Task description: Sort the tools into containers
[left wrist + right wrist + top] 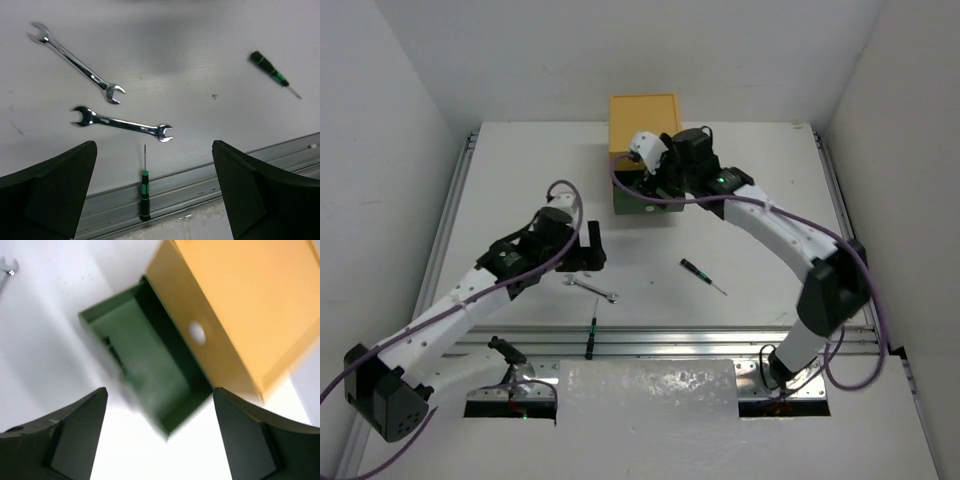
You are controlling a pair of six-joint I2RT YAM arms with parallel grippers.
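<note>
Two silver wrenches [77, 62] [122, 123] lie on the white table below my left gripper [154, 150], which is open and empty. Only one wrench [592, 290] shows in the top view, just in front of the left gripper [588, 250]. One black screwdriver with green marks [144, 197] [592, 335] lies across the front rail. Another screwdriver [272, 72] [703, 275] lies to the right. The green drawer [145, 365] [640, 205] is pulled out under the yellow drawer [240, 305] [643, 120] with its white knob [196, 332]. My right gripper [160, 395] [655, 180] hovers open over the green drawer. A dark, blurred thing [112, 352] lies inside it. No red drawer or yellow-handled tools show.
An aluminium rail [720, 340] [210, 180] runs along the table's front edge. A clear plastic sheet [645, 385] lies in front of it between the arm bases. White walls close the table at the back and both sides.
</note>
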